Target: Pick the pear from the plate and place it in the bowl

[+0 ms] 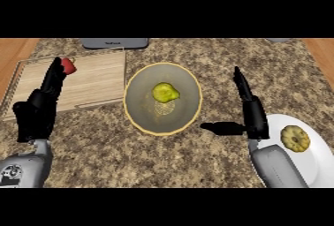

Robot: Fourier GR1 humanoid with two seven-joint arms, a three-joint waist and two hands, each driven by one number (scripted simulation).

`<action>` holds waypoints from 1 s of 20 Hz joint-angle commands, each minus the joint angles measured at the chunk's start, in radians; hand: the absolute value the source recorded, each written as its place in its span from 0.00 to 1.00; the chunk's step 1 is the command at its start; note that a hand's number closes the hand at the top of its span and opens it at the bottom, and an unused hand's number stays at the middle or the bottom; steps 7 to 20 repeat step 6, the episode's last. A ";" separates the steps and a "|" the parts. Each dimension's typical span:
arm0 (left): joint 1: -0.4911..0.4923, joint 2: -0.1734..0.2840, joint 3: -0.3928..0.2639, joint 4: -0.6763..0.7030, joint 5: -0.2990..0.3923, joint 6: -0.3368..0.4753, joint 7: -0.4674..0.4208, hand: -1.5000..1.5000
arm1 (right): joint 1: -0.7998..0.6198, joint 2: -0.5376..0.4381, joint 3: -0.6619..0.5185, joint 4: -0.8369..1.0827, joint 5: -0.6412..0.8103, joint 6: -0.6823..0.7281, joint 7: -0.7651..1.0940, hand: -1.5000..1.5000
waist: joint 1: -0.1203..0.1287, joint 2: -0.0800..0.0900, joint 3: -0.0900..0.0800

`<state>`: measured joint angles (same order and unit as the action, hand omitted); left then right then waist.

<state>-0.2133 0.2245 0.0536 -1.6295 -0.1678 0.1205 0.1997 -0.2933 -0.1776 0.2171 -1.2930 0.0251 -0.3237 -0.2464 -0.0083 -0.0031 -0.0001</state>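
Note:
A yellow-green pear point(165, 92) lies in the upper middle of a grey bowl with a yellow rim point(145, 115) at the counter's centre. A white plate point(320, 164) sits at the right edge and holds a round yellow ribbed thing point(295, 138). My right hand point(254, 121) stands between plate and bowl, open, fingers straight and pointing away, thumb stretched left toward the bowl's rim; it touches neither. At the left, my left hand point(36, 115) rests open with fingers up, holding nothing.
A wooden cutting board point(98, 81) lies left of the bowl, with a small red thing point(68, 65) on it by my left fingertips. A grey appliance point(115, 43) sits at the counter's back edge. Speckled stone counter point(143, 159) spreads in front.

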 commanded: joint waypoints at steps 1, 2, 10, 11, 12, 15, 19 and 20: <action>-0.023 -0.011 0.017 0.048 -0.002 -0.008 -0.021 0.50 | 0.123 -0.035 0.004 -0.155 0.009 0.065 0.013 0.00 | 0.003 0.002 0.000; 0.033 0.032 0.037 -0.061 0.035 -0.061 0.014 0.50 | 0.162 -0.043 -0.007 -0.175 -0.005 0.072 -0.014 0.00 | 0.006 0.001 0.000; -0.004 -0.013 0.030 -0.014 -0.009 -0.037 0.006 0.50 | 0.180 0.006 -0.033 -0.140 0.037 0.103 -0.062 0.00 | 0.007 0.003 0.000; -0.004 -0.013 0.030 -0.014 -0.009 -0.037 0.006 0.50 | 0.180 0.006 -0.033 -0.140 0.037 0.103 -0.062 0.00 | 0.007 0.003 0.000; -0.004 -0.013 0.030 -0.014 -0.009 -0.037 0.006 0.50 | 0.180 0.006 -0.033 -0.140 0.037 0.103 -0.062 0.00 | 0.007 0.003 0.000; -0.004 -0.013 0.030 -0.014 -0.009 -0.037 0.006 0.50 | 0.180 0.006 -0.033 -0.140 0.037 0.103 -0.062 0.00 | 0.007 0.003 0.000; -0.004 -0.013 0.030 -0.014 -0.009 -0.037 0.006 0.50 | 0.180 0.006 -0.033 -0.140 0.037 0.103 -0.062 0.00 | 0.007 0.003 0.000; -0.004 -0.013 0.030 -0.014 -0.009 -0.037 0.006 0.50 | 0.180 0.006 -0.033 -0.140 0.037 0.103 -0.062 0.00 | 0.007 0.003 0.000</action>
